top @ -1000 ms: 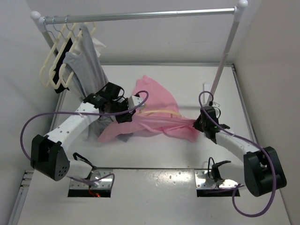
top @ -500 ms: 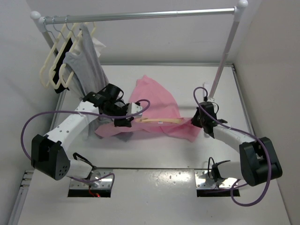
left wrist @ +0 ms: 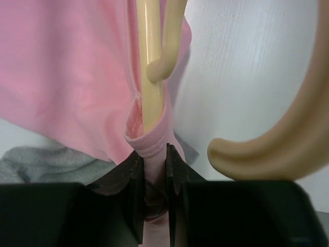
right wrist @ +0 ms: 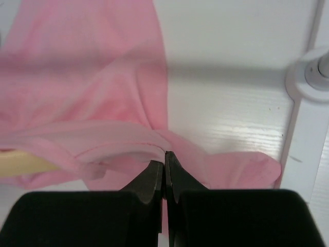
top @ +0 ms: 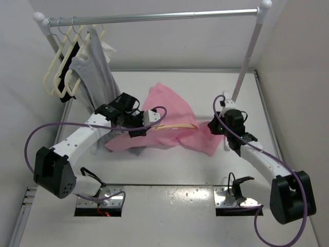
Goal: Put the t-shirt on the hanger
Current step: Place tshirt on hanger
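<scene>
The pink t-shirt (top: pixel 172 105) lies bunched on the white table between my two arms. The peach-beige hanger (top: pixel 177 126) lies across it, partly inside the cloth. My left gripper (top: pixel 148 122) is shut on a fold of the t-shirt (left wrist: pixel 77 77). The hanger's arm (left wrist: pixel 150 77) runs straight out from the jaws into the cloth, and its hook (left wrist: pixel 288 144) curves at the right. My right gripper (top: pixel 211 127) is shut on the t-shirt's right edge (right wrist: pixel 103 77). A hanger tip (right wrist: pixel 20 162) shows at the left of the right wrist view.
A clothes rack rail (top: pixel 154 18) spans the back, and its right post (top: pixel 247 62) stands just behind my right gripper, foot (right wrist: pixel 313 77) close by. Cream hangers (top: pixel 57 72), a black garment (top: pixel 72 59) and a gray garment (top: pixel 95 67) hang at the left; gray cloth (left wrist: pixel 41 162) lies under the t-shirt.
My right gripper has moved away from the bases and slightly left, still holding the t-shirt's edge. My left gripper has hardly moved, and the hanger moved with the cloth.
</scene>
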You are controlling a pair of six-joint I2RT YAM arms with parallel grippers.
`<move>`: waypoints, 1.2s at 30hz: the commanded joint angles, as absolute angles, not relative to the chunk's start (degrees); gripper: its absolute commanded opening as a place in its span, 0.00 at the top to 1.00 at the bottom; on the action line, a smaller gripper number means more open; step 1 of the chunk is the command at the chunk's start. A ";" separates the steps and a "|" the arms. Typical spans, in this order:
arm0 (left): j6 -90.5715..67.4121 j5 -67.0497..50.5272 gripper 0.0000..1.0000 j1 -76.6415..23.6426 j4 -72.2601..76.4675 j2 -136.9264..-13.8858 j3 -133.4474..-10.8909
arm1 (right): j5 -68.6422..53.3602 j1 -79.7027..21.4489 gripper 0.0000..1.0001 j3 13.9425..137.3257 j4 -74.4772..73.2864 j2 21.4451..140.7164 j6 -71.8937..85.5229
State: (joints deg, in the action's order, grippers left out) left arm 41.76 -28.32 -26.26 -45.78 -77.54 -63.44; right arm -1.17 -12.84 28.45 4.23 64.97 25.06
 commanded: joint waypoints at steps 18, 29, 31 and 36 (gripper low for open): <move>35.68 -11.07 1.00 -38.41 -42.80 -79.19 -65.13 | -21.62 -11.78 1.00 39.81 -2.00 57.57 10.82; 33.49 -23.54 1.00 -38.41 -45.52 -80.77 -74.79 | -20.13 -11.78 0.06 41.82 -8.34 57.75 8.70; 34.36 -26.00 1.00 -38.41 -46.31 -81.30 -75.41 | -19.52 -11.78 0.01 45.43 -8.35 57.13 8.09; 36.47 -27.85 1.00 -38.41 -46.84 -81.83 -75.93 | -23.81 -13.00 0.03 54.56 -13.70 58.17 2.14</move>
State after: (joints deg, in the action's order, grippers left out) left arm 34.65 -23.16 -38.33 -46.15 -81.93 -73.54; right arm -20.71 -12.23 48.47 -12.95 58.85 6.96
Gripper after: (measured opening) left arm 0.219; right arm 0.978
